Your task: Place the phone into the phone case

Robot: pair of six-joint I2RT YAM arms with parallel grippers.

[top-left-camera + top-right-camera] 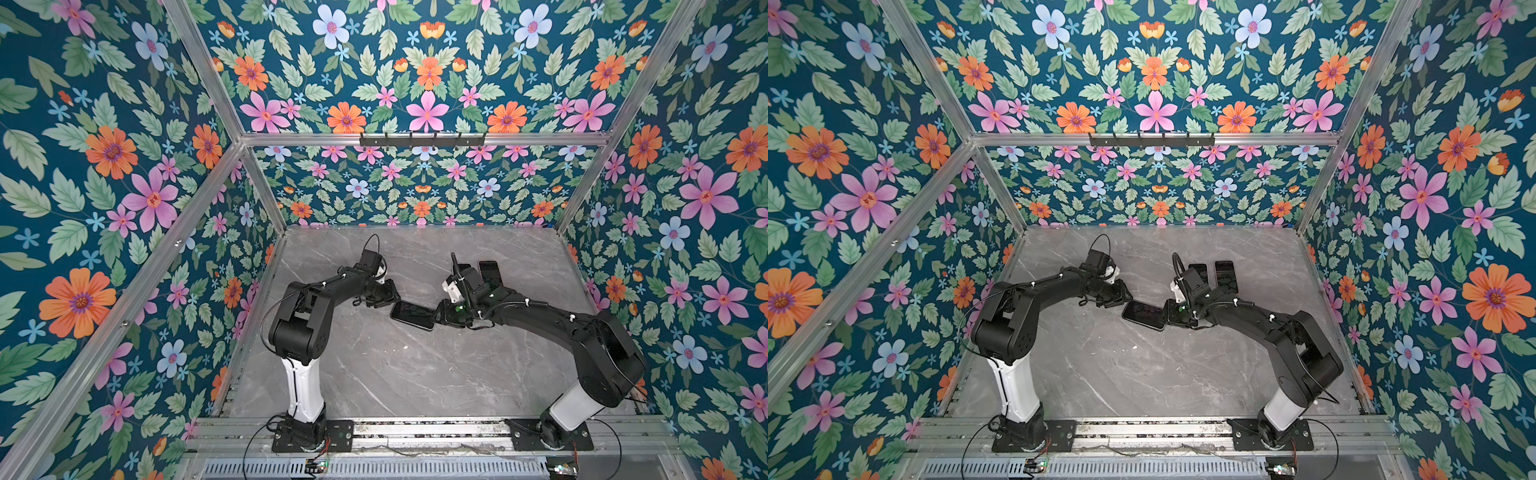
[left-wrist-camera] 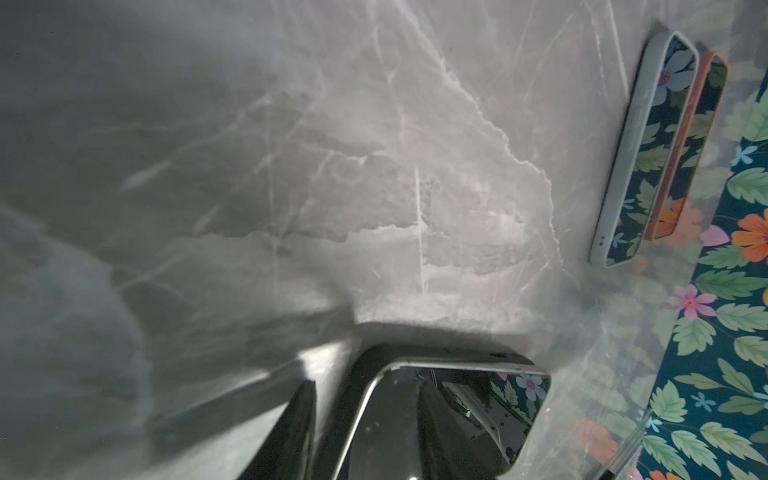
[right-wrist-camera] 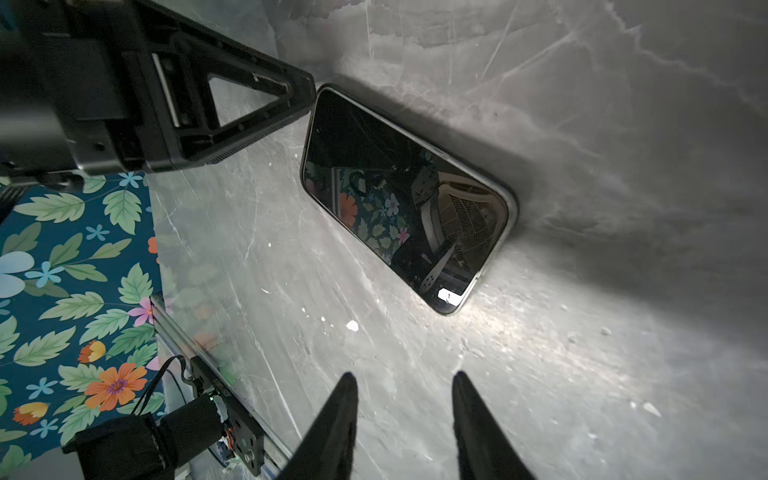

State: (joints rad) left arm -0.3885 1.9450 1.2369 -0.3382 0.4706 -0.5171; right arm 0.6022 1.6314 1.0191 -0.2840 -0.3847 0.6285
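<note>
The phone (image 1: 411, 316) lies screen-up on the bench (image 1: 374, 374), the left end effector (image 1: 391, 300) at one corner and the right end effector (image 3: 403, 376) near its other end, both narrowly open and holding nothing.

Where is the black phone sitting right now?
In both top views the phone lies flat on the grey table, near its middle, between the left gripper and the right gripper.

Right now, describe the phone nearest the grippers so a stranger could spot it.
On the marble table, look at the middle, between the left gripper and right gripper. The phone lies flat there, screen up and alone, unlike the pale-cased phone and orange-cased phone side by side farther back.
</note>
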